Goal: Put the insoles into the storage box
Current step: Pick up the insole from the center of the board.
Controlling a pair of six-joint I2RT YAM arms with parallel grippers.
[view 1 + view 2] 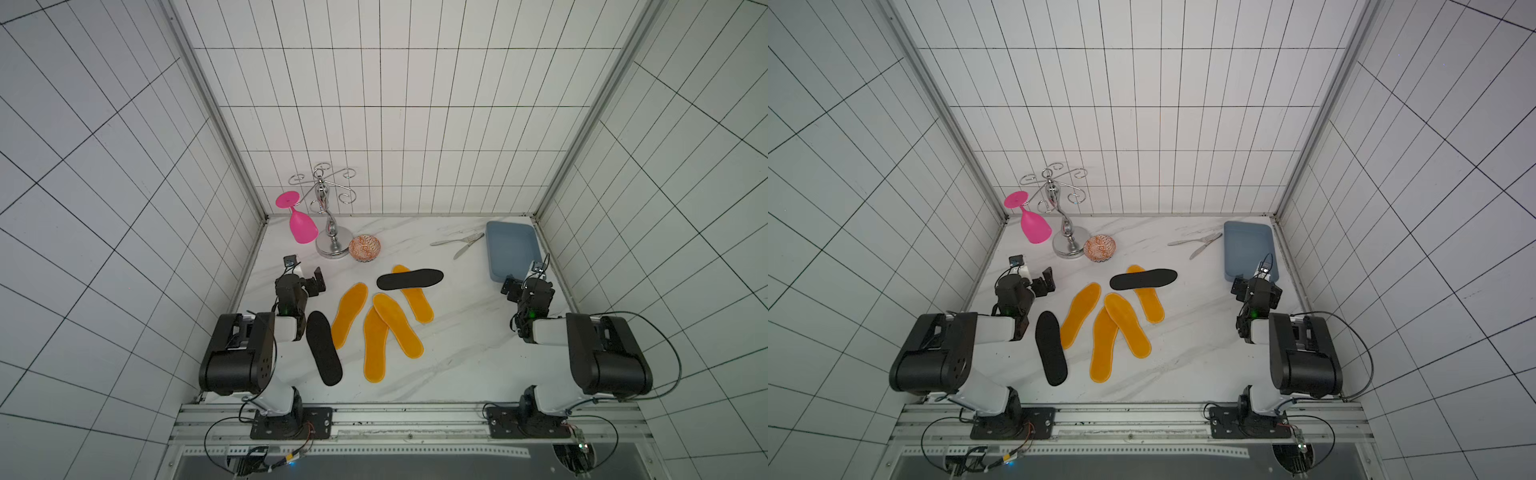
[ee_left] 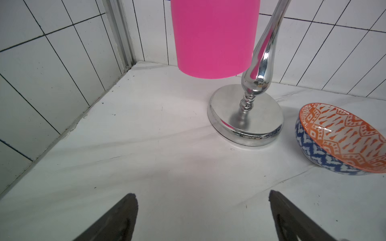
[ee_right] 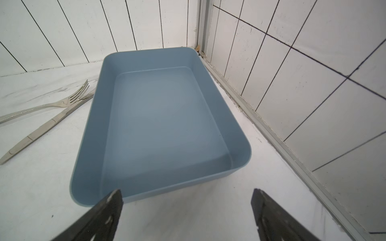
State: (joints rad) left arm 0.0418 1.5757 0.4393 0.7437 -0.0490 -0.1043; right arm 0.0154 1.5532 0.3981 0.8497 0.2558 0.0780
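White marble counter (image 1: pixel 461 345) with grey veins floors a booth walled on three sides in white tile with dark grout, with metal strips up the corners. Nearest, a metal rail (image 1: pixel 415 419) carries both arm bases. Beyond it all six insoles (image 1: pixel 375 345) lie flat on the counter, none in the storage box (image 1: pixel 511 249). One black insole (image 1: pixel 324 348) lies just beside the left arm. Four orange-yellow insoles (image 1: pixel 350 314) fan out mid-counter, two of them overlapping, and a second black insole (image 1: pixel 409 279) lies across the farthest orange one. The left fingers (image 2: pixel 117 219) are spread wide over bare counter, grasping nothing. The right fingers (image 3: pixel 102 215) gape just as empty, just short of the storage box in the far right corner. Cutlery (image 3: pixel 62 102) lies just beside the box. Far left are a patterned bowl (image 1: pixel 365 248) and a chrome stand (image 1: pixel 331 247), with a pink glass (image 1: pixel 302 228) hanging upside down from it.
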